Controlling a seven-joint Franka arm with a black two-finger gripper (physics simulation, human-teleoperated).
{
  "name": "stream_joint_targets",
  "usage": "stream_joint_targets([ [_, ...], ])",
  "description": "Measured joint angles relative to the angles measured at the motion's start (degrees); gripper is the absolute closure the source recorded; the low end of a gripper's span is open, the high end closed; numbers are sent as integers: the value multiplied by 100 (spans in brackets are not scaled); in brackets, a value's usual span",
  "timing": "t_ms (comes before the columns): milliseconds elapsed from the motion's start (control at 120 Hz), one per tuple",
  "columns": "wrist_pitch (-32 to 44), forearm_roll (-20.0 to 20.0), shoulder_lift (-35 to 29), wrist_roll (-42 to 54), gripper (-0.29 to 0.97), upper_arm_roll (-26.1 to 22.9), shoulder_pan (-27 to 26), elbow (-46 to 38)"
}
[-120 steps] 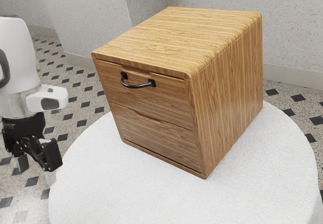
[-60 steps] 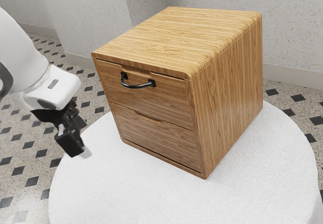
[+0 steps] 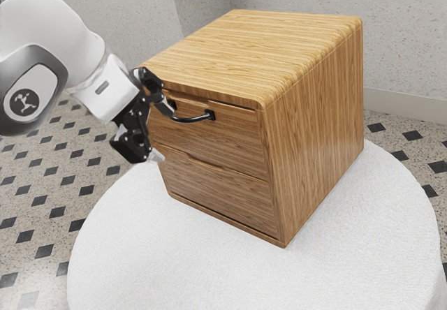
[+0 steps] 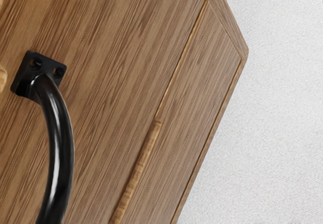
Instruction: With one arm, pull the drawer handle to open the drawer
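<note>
The tool (image 3: 160, 130) hangs in front of the cabinet (image 3: 279, 52), at the end of its front face nearest the arm, with its black fingers (image 3: 134, 145) spread wide and pointed at the wood. It grips nothing: one finger sits high, close by the near end of the handle (image 3: 190, 118), and the other sits lower, near the seam under the top drawer (image 3: 223, 139). From the exterior view I cannot tell whether the upper finger touches the handle or stops just short of it. The handle, a black bow fixed across the top drawer's front, runs away from the tool toward the far side of the face. In the wrist view the handle (image 4: 59, 148) curves close under the hand from its square mounting plate (image 4: 38, 72), with the top drawer's grain (image 4: 116, 57) right behind it. The top drawer is shut, its front flush with the cabinet face. Below the tool lies the lower drawer (image 3: 223, 191), also flush, and in the wrist view it (image 4: 202, 118) shows a pale recessed strip along its upper edge. The cabinet stands on a round white surface (image 3: 244, 275) that spreads out beneath the tool; the wrist view shows that surface (image 4: 282, 108) beyond the cabinet's bottom corner. Behind the arm lies a checked floor (image 3: 42, 205).
</note>
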Motion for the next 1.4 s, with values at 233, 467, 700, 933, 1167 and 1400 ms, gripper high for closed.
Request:
stream_joint_targets([
  [233,105,90,126,842,-2,190,-113,-23],
  [467,168,61,247,1473,0,329,-91,1],
  [700,194,48,168,1890,9,335,-90,-45],
  [933,176,52,-1,2163,21,320,-73,-171],
  [1167,148,55,-303,2346,25,178,100,-449],
  [1400,132,29,-669,2458,27,-224,527,-831],
])
